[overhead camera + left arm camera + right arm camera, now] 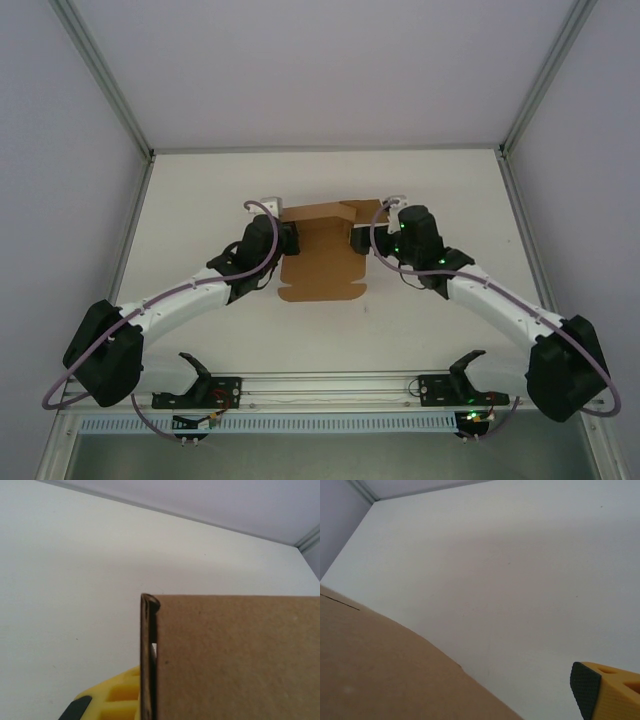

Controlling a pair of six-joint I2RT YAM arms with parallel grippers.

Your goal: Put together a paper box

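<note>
Presently the paper box [322, 262] is lying partly folded on the counter [200, 200], left jaws and right jaws sitting at its opposite side edges, the right pair standing wide open, though I cannot tell how wide the left pair is standing.

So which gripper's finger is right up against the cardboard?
The left gripper: its yellow finger sits at the folded edge of the paper box; the right gripper has bare table between.

Left end effector [288, 238] and right end effector [384, 234] flank the paper box [322, 265].
</note>
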